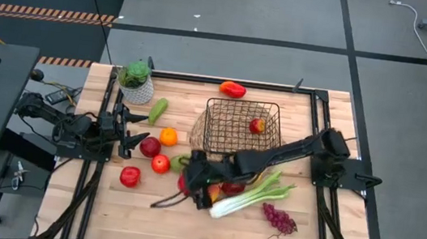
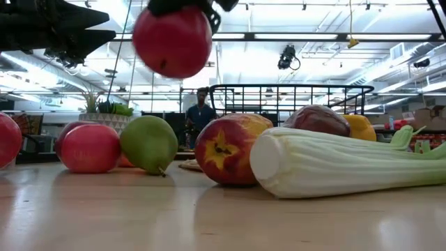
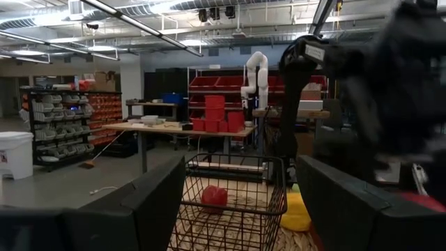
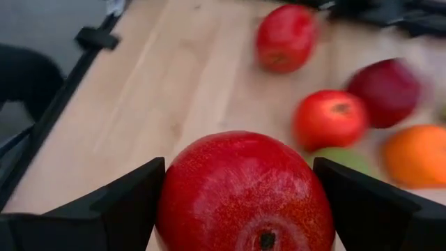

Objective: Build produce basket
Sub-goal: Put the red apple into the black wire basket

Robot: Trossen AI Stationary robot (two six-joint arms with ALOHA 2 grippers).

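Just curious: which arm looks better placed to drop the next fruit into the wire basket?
The right. Its tool already holds a red apple lifted off the table, near the basket. The left tool waits empty.

A red apple (image 4: 245,192) is showing fine speckles between black claw fingers (image 4: 115,206); the basket (image 1: 243,127) is black wire, the celery (image 1: 251,195) pale green, the desk (image 1: 88,210) light wood.

A red apple (image 2: 172,42) hangs high above the table (image 2: 209,216), gripped from above by dark fingers (image 2: 209,17). On the table, a pale celery (image 2: 334,164) lies across the right, its cut end beside a red-yellow apple (image 2: 226,150). Left of that stand a green pear (image 2: 148,144) and a pink-red apple (image 2: 89,148). A person (image 2: 201,115) stands behind, with the black basket (image 2: 293,97) to the right.
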